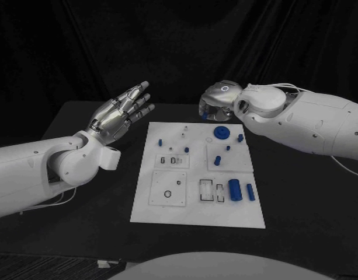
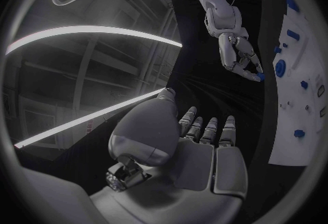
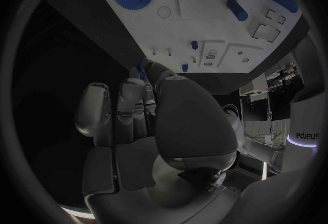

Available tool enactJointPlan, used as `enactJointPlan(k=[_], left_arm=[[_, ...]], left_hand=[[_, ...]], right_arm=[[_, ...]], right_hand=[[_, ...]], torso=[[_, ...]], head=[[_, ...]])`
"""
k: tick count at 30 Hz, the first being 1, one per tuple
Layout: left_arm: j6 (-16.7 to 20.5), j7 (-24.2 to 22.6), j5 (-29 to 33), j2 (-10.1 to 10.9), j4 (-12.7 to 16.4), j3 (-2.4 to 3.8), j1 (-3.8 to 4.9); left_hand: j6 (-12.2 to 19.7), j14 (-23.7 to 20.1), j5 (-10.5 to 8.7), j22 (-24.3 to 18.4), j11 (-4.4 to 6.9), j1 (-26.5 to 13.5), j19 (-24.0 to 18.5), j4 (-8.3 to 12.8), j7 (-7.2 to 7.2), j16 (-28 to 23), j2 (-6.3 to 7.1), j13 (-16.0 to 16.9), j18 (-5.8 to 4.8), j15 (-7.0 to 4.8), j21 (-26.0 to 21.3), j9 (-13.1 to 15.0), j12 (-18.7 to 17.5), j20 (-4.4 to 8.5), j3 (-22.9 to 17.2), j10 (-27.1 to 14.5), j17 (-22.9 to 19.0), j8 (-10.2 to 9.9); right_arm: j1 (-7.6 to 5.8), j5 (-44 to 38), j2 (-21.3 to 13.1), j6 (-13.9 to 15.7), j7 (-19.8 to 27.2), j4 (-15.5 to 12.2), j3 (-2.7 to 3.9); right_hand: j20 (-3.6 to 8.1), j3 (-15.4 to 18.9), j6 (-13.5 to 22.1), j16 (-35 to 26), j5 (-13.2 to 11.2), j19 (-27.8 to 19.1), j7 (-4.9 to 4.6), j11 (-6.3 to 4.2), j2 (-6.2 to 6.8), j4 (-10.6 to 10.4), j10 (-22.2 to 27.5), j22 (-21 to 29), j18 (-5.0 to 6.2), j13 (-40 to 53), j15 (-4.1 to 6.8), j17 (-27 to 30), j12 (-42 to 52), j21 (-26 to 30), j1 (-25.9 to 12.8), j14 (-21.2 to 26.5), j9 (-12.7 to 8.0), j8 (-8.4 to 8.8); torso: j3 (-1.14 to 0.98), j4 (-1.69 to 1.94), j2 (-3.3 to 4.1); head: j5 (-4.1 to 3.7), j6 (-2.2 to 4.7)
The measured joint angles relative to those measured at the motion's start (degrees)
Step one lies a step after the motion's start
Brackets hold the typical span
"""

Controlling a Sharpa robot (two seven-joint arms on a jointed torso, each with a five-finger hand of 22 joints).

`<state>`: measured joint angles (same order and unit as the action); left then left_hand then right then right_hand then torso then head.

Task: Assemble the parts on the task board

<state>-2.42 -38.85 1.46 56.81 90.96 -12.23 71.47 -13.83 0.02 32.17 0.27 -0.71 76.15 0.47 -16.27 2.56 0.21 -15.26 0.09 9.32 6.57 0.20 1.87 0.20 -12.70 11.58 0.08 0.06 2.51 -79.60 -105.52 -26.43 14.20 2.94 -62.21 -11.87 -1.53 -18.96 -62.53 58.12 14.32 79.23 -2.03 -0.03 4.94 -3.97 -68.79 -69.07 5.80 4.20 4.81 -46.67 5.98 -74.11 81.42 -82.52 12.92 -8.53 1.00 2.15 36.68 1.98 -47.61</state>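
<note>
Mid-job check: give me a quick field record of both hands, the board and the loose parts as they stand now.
left hand: raised off the table beside the board's far left corner, fingers straight and apart, holds nothing
right hand: above the board's far edge, pinches a small blue part at its fingertips
task board: flat on the black table, between the arms
blue gear: on the board, near its far right corner
blue cylinder: lies on the board's near right area

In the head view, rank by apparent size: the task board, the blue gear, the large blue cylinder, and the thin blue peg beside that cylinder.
1. task board
2. blue gear and large blue cylinder: too alike to rank
3. thin blue peg
</note>
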Motion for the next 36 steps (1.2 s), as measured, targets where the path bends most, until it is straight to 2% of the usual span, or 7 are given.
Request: enactJointPlan(k=[11,14,21,23,26,31,36], left_arm=[[1.58,0.0,-1.13,-0.2,0.38,0.01,0.02],[1.82,0.0,-1.29,-0.18,0.39,0.01,0.04],[2.18,0.0,-1.51,-0.1,0.4,-0.01,0.04],[2.25,0.0,-1.54,-0.02,0.4,0.0,0.04],[2.38,0.0,-1.57,0.04,0.38,0.0,0.04],[2.55,0.0,-1.61,0.08,0.35,0.0,0.04],[2.61,0.0,-1.64,0.08,0.32,0.0,0.04]], left_hand=[[0.0,0.0,0.0,-0.01,0.0,0.0,0.0,-0.16,0.0,0.0,0.0,-0.01,-0.01,0.0,0.0,-0.01,0.0,0.0,-0.16,0.0,0.02,0.0],[0.0,0.0,0.0,-0.01,0.0,0.0,0.0,-0.16,0.0,0.0,0.0,-0.03,0.0,0.0,0.0,-0.01,0.0,0.0,-0.16,0.0,0.02,0.0],[0.0,0.0,0.0,-0.01,0.01,0.21,0.0,-0.16,0.0,0.0,-0.21,-0.04,0.0,0.0,0.0,-0.01,0.0,0.0,-0.15,-0.01,0.03,0.0],[0.13,0.0,0.16,-0.01,0.01,0.38,0.0,-0.16,-0.13,0.0,-0.04,-0.04,-0.01,0.0,0.0,-0.01,0.0,0.0,-0.16,0.0,0.03,-0.01],[1.57,0.0,0.22,-0.01,0.01,0.51,0.0,-0.32,-1.56,0.0,0.09,-0.03,-0.01,0.0,0.0,-0.15,0.0,0.01,-0.32,-0.01,0.04,-0.01],[1.87,0.0,0.22,-0.01,0.01,0.51,-0.01,-0.32,-1.86,0.0,0.09,-0.03,-0.01,0.0,0.0,-0.2,0.0,0.01,-0.31,-0.01,0.03,-0.01],[1.87,0.0,0.22,-0.02,0.01,0.51,0.0,-0.32,-1.86,0.0,0.09,-0.02,-0.01,0.0,0.0,-0.2,0.0,0.01,-0.31,-0.01,0.0,-0.01]], right_arm=[[-0.29,0.79,1.31,-0.48,-0.37,1.78,-0.02],[-0.31,1.04,1.86,-0.71,-0.44,2.4,-0.02],[-0.31,1.42,3.23,-1.22,-0.48,3.53,-0.02],[-0.3,1.48,3.62,-1.35,-0.51,3.82,-0.02],[-0.23,1.55,4.33,-1.53,-0.54,4.2,-0.02],[0.0,1.65,5.18,-1.73,-0.54,4.7,-0.01],[0.47,1.7,5.6,-1.85,-0.54,5.14,-0.01]], right_hand=[[0.0,0.07,0.2,0.27,0.0,0.0,-0.2,-0.22,0.25,-0.06,0.04,-0.31,0.0,-0.14,0.0,-0.44,-0.49,-0.22,-0.27,0.0,0.0,0.54],[0.0,0.07,0.29,0.27,0.0,0.0,-0.29,-0.08,0.25,-0.06,0.35,-0.4,0.0,-0.14,0.0,-0.54,-0.82,-0.22,-0.27,0.01,0.01,0.67],[0.0,0.07,0.68,0.27,-0.23,0.0,-0.68,-0.08,0.55,-0.06,0.35,-0.53,0.01,-0.15,0.0,-0.77,-1.05,-0.22,-0.57,0.0,0.12,1.11],[0.0,0.24,0.7,0.27,-0.39,0.0,-0.7,0.13,0.55,-0.22,0.56,-0.6,0.01,-0.21,0.0,-0.78,-1.16,-0.22,-0.57,0.01,0.95,1.16],[0.0,0.18,0.9,0.47,-0.39,0.0,-0.9,0.13,0.55,-0.27,0.56,-0.62,0.01,-0.21,0.0,-0.83,-1.49,-0.22,-0.57,0.01,2.54,1.49],[0.0,0.06,0.92,0.47,-0.44,0.0,-0.91,0.13,0.55,-0.4,0.56,-0.69,0.01,-0.21,0.0,-0.88,-1.49,-0.22,-0.57,0.01,2.55,1.57],[0.0,0.06,0.97,0.47,-0.44,0.0,-0.95,0.13,0.55,-0.4,0.55,-0.73,0.01,-0.2,0.0,-0.95,-1.49,-0.22,-0.57,0.01,2.94,1.71]], torso=[[0.53,0.79,1.78],[0.73,1.2,2.4],[1.15,1.97,3.24],[1.27,2.21,3.43],[1.41,2.49,3.67],[1.58,2.76,3.85],[1.62,2.84,3.88]], head=[[-0.63,1.55],[-1.04,2.05],[-1.51,2.14],[-1.76,2.3],[-2.09,2.48],[-2.29,2.56],[-2.35,2.37]])
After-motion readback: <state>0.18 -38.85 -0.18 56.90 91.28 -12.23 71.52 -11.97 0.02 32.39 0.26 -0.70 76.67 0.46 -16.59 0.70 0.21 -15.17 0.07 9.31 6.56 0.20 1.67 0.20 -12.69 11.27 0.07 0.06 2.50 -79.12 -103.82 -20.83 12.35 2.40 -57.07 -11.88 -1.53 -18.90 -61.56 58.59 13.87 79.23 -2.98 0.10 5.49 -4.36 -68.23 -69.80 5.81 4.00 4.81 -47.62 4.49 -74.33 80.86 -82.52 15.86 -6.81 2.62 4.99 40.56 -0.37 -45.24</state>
